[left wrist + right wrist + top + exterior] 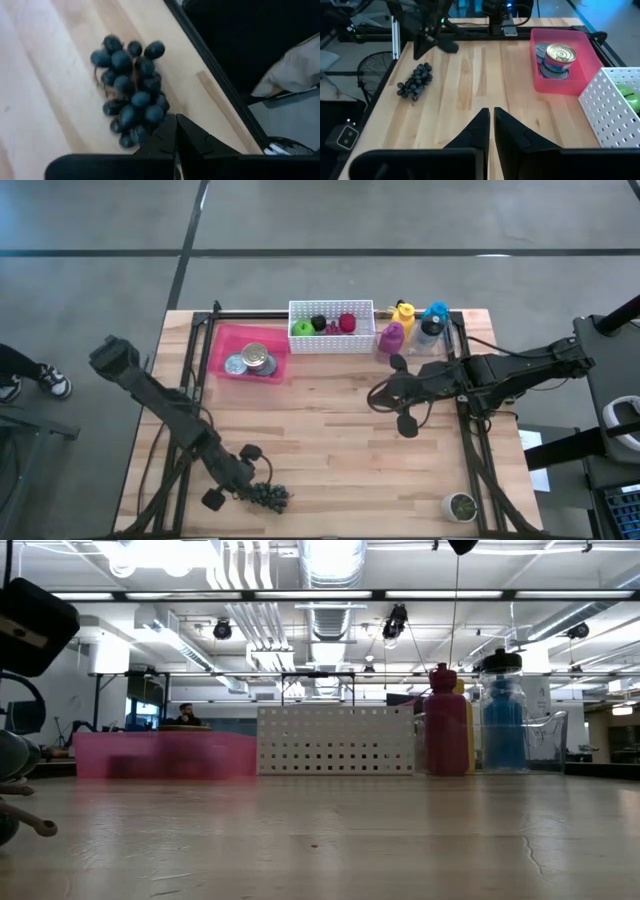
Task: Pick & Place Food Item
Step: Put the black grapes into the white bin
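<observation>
Plainly dark blue grape bunch [129, 90], round berries, held over wood

A bunch of grapes [268, 497] hangs over the table [330, 440] at its near edge, left of centre, held by the left gripper [245, 485]. Along the far edge, a tray [225, 343] holding cans [257, 358] sits on the left, a perforated basket [331, 340] of food items stands to its right, and bottles [414, 326] stand right of the basket. The right gripper [375, 395] hangs over the table's middle right, in front of the bottles.
</observation>
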Controlling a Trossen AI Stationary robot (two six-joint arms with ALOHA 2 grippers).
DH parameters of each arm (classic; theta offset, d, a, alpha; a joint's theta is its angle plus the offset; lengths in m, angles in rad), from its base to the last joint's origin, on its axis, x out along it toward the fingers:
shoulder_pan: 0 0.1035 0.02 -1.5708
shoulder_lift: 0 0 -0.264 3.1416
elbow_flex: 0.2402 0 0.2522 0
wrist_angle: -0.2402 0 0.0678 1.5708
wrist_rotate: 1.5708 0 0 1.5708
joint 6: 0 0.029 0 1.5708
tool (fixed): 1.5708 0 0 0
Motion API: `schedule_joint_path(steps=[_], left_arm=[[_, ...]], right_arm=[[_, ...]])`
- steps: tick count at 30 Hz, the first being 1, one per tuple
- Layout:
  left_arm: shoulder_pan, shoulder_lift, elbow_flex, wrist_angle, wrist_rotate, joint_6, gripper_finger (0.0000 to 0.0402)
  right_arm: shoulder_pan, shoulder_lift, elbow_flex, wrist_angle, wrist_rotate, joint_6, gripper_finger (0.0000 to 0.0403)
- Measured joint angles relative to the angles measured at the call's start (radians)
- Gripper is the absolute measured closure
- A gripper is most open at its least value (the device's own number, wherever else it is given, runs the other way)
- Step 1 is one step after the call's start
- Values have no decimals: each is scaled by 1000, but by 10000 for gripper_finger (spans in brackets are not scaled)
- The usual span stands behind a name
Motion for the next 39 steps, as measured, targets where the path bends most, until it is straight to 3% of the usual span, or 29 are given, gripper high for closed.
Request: schedule_joint_path(steps=[6,13,20,31,39], left_arm=[[1,127,0,190,2,64,392],[22,224,1,233,6,105,392],[114,284,24,232,-12,250,392],[300,299,94,224,-27,570,392],[393,298,100,224,-49,611,392]], right_arm=[[0,0,0,28,0,0,385],[0,0,0,26,-2,6,385],[0,0,0,36,-2,8,385],[0,0,0,40,-2,8,385],[0,0,1,39,-3,8,385]])
